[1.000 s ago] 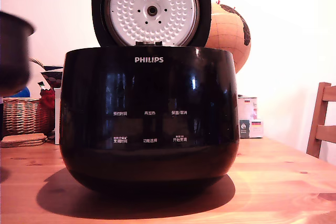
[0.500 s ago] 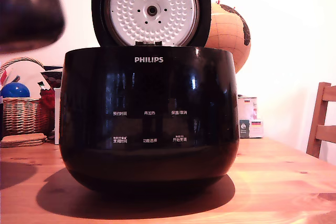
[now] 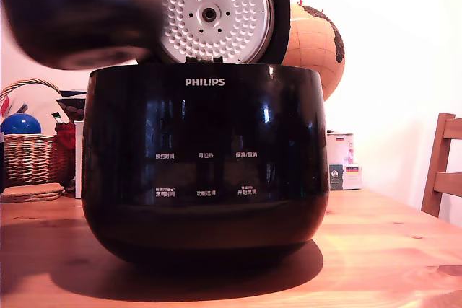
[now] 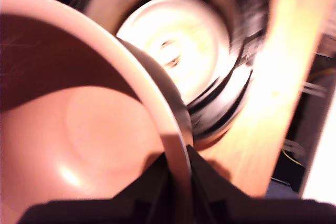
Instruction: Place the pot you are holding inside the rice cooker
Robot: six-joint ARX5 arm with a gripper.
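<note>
Behind the large glossy black PHILIPS rice cooker point(image 3: 206, 164) on the wooden table point(image 3: 390, 250) stand 1 globe point(image 3: 314, 45), 1 wicker basket point(image 3: 32, 156) and 1 chair point(image 3: 442, 167). Its upright lid point(image 3: 216, 11) is partly covered by 1 blurred dark round metal pot point(image 3: 79, 12), airborne at the exterior view's upper left. The black gripper point(image 4: 178, 182) is clamped on the pot's rim.
</note>
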